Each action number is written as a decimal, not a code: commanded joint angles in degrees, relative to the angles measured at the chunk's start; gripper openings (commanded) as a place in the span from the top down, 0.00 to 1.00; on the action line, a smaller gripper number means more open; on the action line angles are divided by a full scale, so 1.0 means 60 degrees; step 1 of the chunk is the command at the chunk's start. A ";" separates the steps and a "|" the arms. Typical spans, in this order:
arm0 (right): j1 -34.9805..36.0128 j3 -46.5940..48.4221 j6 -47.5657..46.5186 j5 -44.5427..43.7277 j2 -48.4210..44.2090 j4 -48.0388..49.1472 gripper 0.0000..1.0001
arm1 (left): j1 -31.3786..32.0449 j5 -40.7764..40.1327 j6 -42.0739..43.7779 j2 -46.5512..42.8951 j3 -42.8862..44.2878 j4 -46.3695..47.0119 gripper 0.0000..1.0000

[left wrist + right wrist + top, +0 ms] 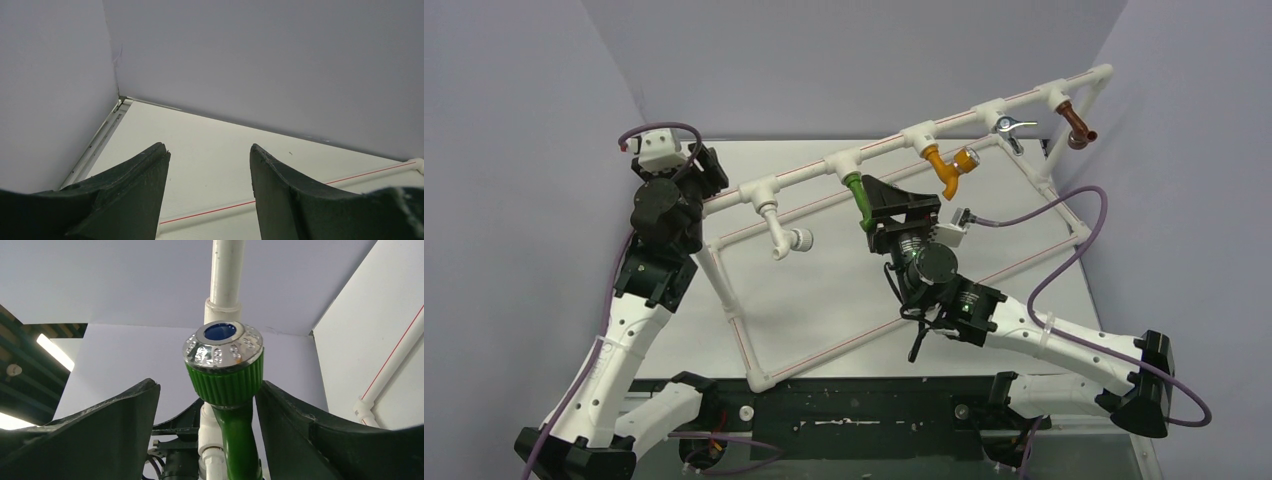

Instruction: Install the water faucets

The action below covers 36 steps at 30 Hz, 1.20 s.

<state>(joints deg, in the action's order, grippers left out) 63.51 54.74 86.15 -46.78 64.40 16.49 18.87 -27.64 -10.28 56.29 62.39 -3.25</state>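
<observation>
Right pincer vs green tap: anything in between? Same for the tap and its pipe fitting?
Nothing visible. The green tap sits between the right pincer's fingers, with one finger at its ribbed collar and a clear gap at the other. In the top view the tap's upper end is at the white pipe tee, with nothing between them.

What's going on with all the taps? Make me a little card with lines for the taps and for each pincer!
Pipe frame: white, with thin red stripes
Taps along it: white tap, green tap, orange tap, silvery lever tap, brown tap
Green tap knob: silvery with a blue centre
Right pincer: open, one finger on each side of the green tap
Left pincer: open, holding nothing, pointing at the back corner
</observation>
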 commanded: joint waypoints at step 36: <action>-0.0063 0.0747 -0.8966 0.2769 -0.2360 -0.1813 0.09 | 0.0084 0.0295 0.0278 0.0313 -0.0574 -0.2329 0.42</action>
<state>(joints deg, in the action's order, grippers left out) 63.40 56.36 48.95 -36.38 52.64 4.40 18.87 -27.62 -10.31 56.27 62.39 -3.31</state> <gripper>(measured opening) 0.915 0.578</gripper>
